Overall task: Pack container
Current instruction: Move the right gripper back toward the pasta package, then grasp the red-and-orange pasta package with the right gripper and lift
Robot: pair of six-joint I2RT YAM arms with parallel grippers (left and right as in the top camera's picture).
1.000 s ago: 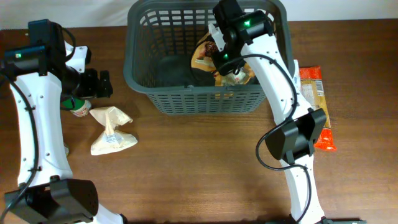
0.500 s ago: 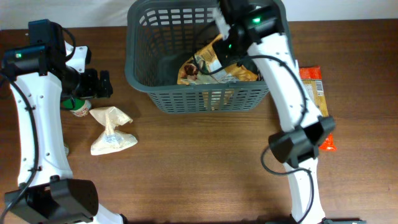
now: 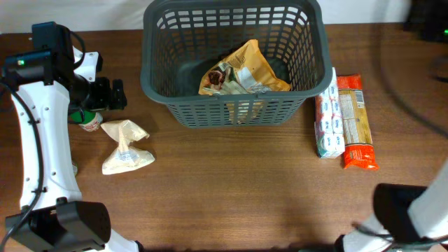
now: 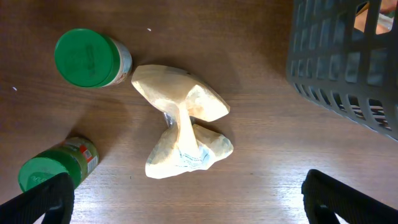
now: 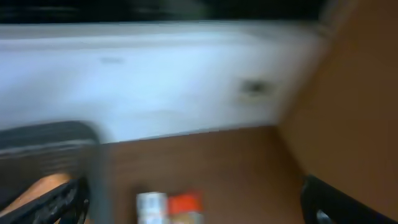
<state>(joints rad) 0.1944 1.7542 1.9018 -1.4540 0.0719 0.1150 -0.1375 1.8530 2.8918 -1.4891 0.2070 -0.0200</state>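
The container is a large dark grey slotted basket at the table's back centre; its corner shows in the left wrist view. Inside it lies an orange-tan snack bag. My left gripper hovers left of the basket, open and empty, above a cream paper bag that also shows from overhead. My right gripper is open and empty, its view badly blurred. From overhead, that arm shows at the bottom right, with a dark smear at the top right corner.
Two green-lidded jars stand left of the cream bag. A white pack and an orange pack lie side by side right of the basket. The right arm's base is at the front right.
My right gripper opened and let the snack bag drop into the basket, then swung quickly up and away to the right. The left arm has not moved.
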